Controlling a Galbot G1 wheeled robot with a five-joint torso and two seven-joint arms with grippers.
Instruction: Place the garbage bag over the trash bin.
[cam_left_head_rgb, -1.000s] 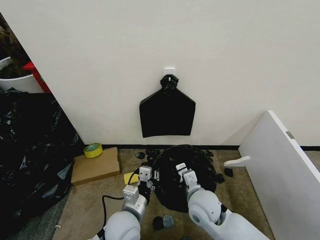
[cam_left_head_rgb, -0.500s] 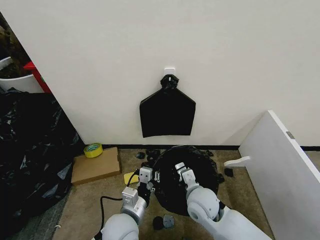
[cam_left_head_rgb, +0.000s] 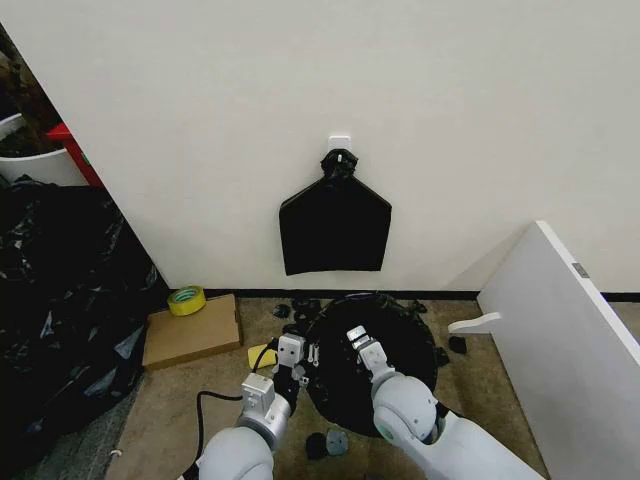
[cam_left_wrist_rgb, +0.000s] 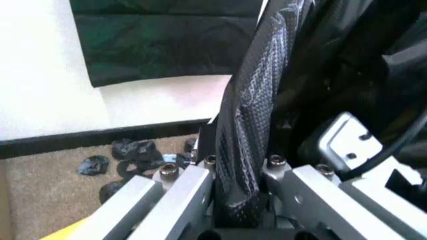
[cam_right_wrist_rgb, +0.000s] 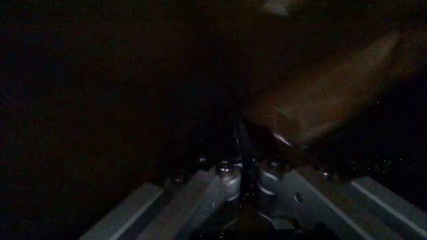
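Gripping: L gripper clamps the bag (cam_left_head_rgb: 385, 340) at its edge, low centre of head view, near the wall foot.
Bag: glossy black, crinkled, spread in a rounded shape over the bin; bin itself hidden under the plastic, can't tell how far the bag sits down on it.
L gripper (cam_left_head_rgb: 297, 362): at the bag's left edge; in L wrist view (cam_left_wrist_rgb: 239, 200) the fingers are narrow, a fold of black plastic pinched between them and running up out of the grip.
R gripper (cam_left_head_rgb: 360, 345): down inside the bag's mouth, right of the L one; in R wrist view (cam_right_wrist_rgb: 241, 175) fingers nearly closed on a thin dark sheet; surroundings very dark.
Bundle (cam_left_head_rgb: 335, 225): flat black, knotted at top, hangs on the wall above the bag, apart from it.
Scraps (cam_left_head_rgb: 300, 306): small black bits on the floor btwn wall and bag.
Box (cam_left_head_rgb: 190, 335): flat cardboard, left of the arms, tape roll (cam_left_head_rgb: 185, 299) on its far end.
Board (cam_left_head_rgb: 560, 320): white, leaning at right.
Plastic heap (cam_left_head_rgb: 60, 300): black, far left.
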